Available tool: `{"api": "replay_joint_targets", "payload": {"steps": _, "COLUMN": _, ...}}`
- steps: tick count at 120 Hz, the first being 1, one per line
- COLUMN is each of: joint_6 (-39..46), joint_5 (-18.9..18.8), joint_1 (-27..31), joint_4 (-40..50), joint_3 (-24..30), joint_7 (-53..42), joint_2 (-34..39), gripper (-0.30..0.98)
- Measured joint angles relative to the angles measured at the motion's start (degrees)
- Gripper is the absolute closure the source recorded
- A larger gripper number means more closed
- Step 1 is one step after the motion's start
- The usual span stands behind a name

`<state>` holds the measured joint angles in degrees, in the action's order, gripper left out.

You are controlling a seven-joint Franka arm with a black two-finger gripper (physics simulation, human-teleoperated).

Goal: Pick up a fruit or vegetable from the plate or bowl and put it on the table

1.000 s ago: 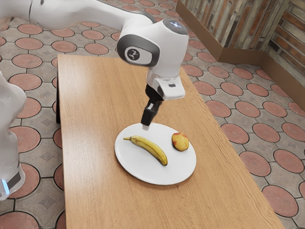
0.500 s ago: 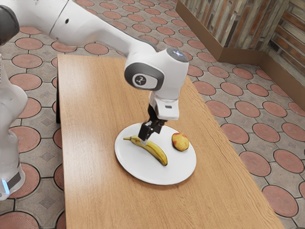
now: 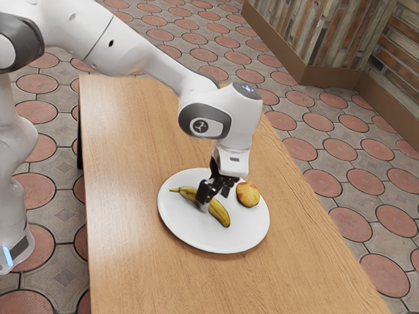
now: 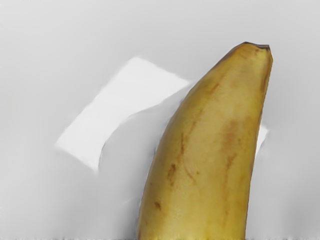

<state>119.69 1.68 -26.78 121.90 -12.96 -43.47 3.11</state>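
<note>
With the plate read as a clock, twelve toward the top of the exterior view, the gripper [image 3: 215, 201] was low over the middle of the banana [image 3: 219, 214]. Its two fingers stood apart, one toward eight o'clock and one toward two; whether either touched the peel could not be told. The banana lay on the plate [image 3: 196, 237], stem near the rim at ten o'clock, blunt end between four and five. The wrist view showed brown flecks on its skin and bright patches [image 4: 122, 97] on the plate beside it. A round yellow-and-red fruit [image 3: 247, 194] sat at two o'clock, apart from the banana. Beneath the plate was the wooden table [image 3: 131, 196]. The arm [image 3: 226, 124] reached in from eleven o'clock. Beyond the table spread the tiled floor [image 3: 321, 183], and farther, toward one o'clock, the slatted wall [image 3: 334, 39].
</note>
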Motion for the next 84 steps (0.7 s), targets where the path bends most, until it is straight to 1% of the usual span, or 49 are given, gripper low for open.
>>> {"api": "replay_joint_targets", "payload": {"steps": 16, "joint_6": 0.51, "joint_5": 1.1, "joint_1": 0.66, "joint_4": 0.11, "joint_3": -0.04, "joint_7": -1.34, "joint_2": -1.29, "gripper": 0.05}}
{"api": "replay_joint_targets", "payload": {"steps": 21, "joint_6": 0.63, "joint_5": 1.37, "joint_1": 0.83, "joint_4": 0.11, "joint_3": 0.0, "joint_7": -1.7, "joint_2": -1.62, "gripper": -0.02}}
{"api": "replay_joint_targets", "payload": {"steps": 36, "joint_6": 0.81, "joint_5": 2.59, "joint_1": 1.4, "joint_4": 0.09, "joint_3": 0.15, "joint_7": -2.58, "joint_2": -1.91, "gripper": -0.08}}
{"api": "replay_joint_targets", "payload": {"steps": 57, "joint_6": 0.84, "joint_5": 4.58, "joint_1": 1.79, "joint_4": 0.02, "joint_3": -0.1, "joint_7": -3.02, "joint_2": -1.89, "gripper": -0.07}}
{"api": "replay_joint_targets", "payload": {"steps": 67, "joint_6": 0.85, "joint_5": 5.0, "joint_1": 1.85, "joint_4": 0.01, "joint_3": -0.15, "joint_7": -3.03, "joint_2": -1.89, "gripper": -0.07}}
{"api": "replay_joint_targets", "payload": {"steps": 73, "joint_6": 0.87, "joint_5": 5.2, "joint_1": 1.89, "joint_4": 0.0, "joint_3": -0.15, "joint_7": -3.09, "joint_2": -1.89, "gripper": -0.1}}
{"api": "replay_joint_targets", "payload": {"steps": 84, "joint_6": 0.85, "joint_5": 5.41, "joint_1": 1.92, "joint_4": 0.01, "joint_3": -0.19, "joint_7": -3.16, "joint_2": -1.82, "gripper": -0.09}}
